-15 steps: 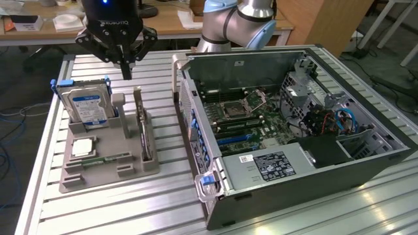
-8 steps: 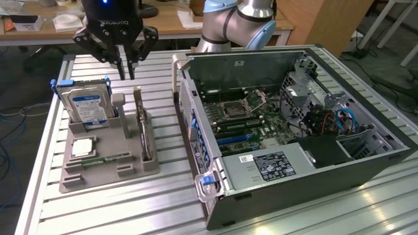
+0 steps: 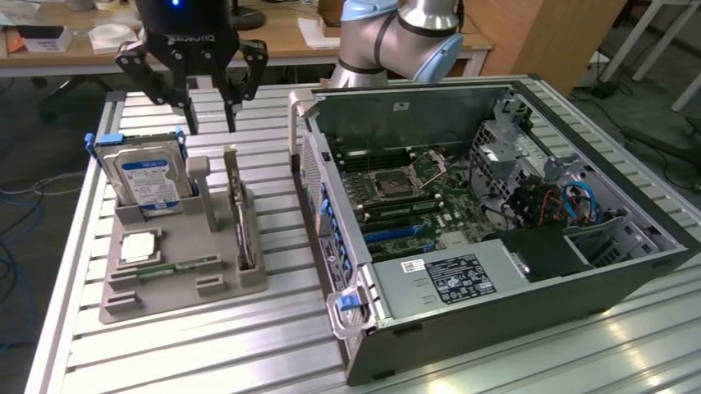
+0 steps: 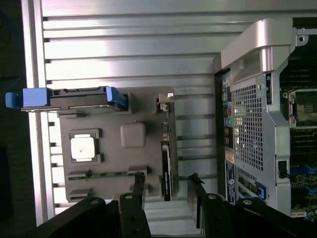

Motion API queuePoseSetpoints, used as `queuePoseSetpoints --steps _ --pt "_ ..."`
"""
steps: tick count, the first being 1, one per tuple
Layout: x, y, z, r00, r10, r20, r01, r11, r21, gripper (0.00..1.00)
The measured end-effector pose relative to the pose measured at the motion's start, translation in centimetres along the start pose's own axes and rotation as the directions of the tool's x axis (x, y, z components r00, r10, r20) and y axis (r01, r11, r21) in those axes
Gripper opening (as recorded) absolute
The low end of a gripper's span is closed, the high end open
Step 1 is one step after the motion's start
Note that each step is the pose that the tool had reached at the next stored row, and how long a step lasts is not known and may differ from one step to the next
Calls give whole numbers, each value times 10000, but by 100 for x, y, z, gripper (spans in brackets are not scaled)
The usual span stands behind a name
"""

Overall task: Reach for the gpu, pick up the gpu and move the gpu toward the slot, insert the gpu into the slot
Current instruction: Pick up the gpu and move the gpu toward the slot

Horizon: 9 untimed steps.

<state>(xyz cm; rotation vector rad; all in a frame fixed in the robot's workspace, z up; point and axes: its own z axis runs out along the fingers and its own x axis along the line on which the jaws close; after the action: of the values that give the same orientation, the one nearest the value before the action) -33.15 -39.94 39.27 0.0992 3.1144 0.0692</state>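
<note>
The gpu [image 3: 242,220] is seen as a thin, flat, dark circuit card with a pale metal bracket at one end, stood on its long edge in a groove of a grey matte holder tray [image 3: 186,289]. In the wrist view the gpu [image 4: 167,168] is shown edge-on as a narrow dark strip, with the bracket end turned away from the claw [image 4: 167,191].

The tray is laid on a counter [image 3: 219,349] of ribbed, brushed aluminium slats. A boxy silver hard drive [image 3: 148,176] with a blue label and blue plastic rails is stood upright in the tray, well apart from the gpu. A square, metal-topped processor chip [image 3: 137,246] is laid flat in its recess and a narrow green memory stick [image 3: 176,267] is stood on its long edge in its holders. A dark open computer case [image 3: 460,316], with a perforated metal rear wall and a green motherboard inside, is set at the exterior view's right of the tray.

The arm [image 3: 395,33], made of rounded silver and pale blue joints, is reached in from the far side, and the black claw [image 3: 212,121] is pointed straight down above the far end of the tray. Its jaws are spread wide and nothing is pinched; in the wrist view the gpu is lined up between the fingers [image 4: 140,184], with no contact seen.

One gpu, one hard drive, one chip, one memory stick, one tray, one case and two claw fingers are counted
</note>
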Motion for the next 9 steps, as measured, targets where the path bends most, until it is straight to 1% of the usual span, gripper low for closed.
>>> queuePoseSetpoints --steps 2,5,7,9 --pt "1 -1 10 9995 -304 -26 304 9995 -4 47" --pt "1 -3 47 9965 -829 -85 829 9966 -19 47" --pt "2 -4 83 9952 -972 -95 972 9953 -22 47" --pt "3 -7 119 9948 -1007 -121 1007 9949 -23 47"
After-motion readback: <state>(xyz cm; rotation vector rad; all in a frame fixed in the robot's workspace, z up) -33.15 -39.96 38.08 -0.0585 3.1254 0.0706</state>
